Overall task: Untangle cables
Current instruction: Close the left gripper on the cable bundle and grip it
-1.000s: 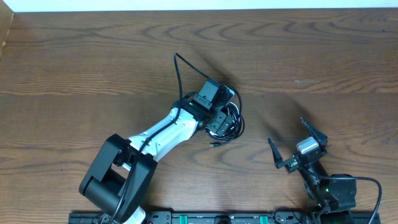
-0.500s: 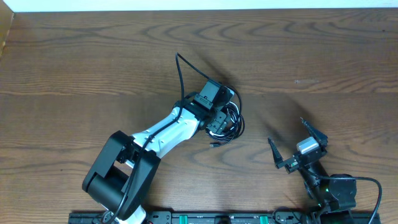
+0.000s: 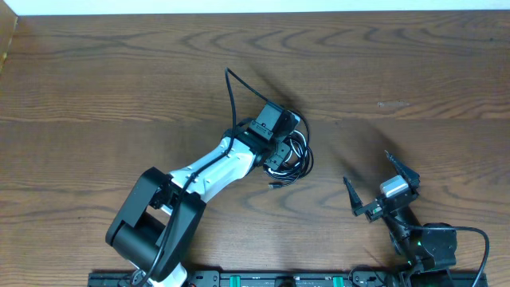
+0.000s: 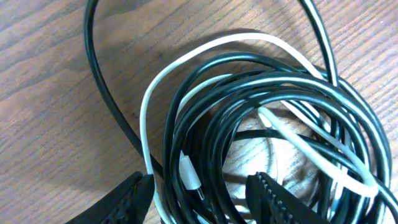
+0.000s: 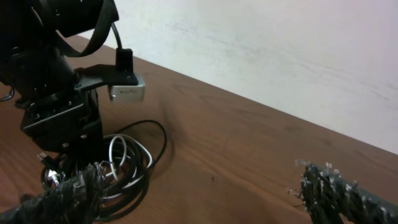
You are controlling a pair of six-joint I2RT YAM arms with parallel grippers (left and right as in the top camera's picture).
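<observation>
Table (image 3: 96, 80): brown wood, visible grain, low sheen; black cables (image 4: 357, 134) and white cable (image 4: 144, 118): smooth, glossy plastic sheath; pads (image 4: 280, 199) of my left gripper (image 4: 200, 183): matt black, finely toothed; fingers (image 5: 339, 193) of my right gripper (image 5: 199, 186): black, rough, frayed-looking; my left arm's shell (image 3: 215, 167): smooth white plastic; wall (image 5: 280, 50): matt, pale, faintly mottled.

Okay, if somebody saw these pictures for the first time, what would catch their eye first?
The tangle of cables near the middle of the wooden table: black loops coiled together with one white cable threaded through. The left gripper is right on top of it, fingers spread around several strands. The right gripper sits open off to the side over bare wood, apart from the pile.
</observation>
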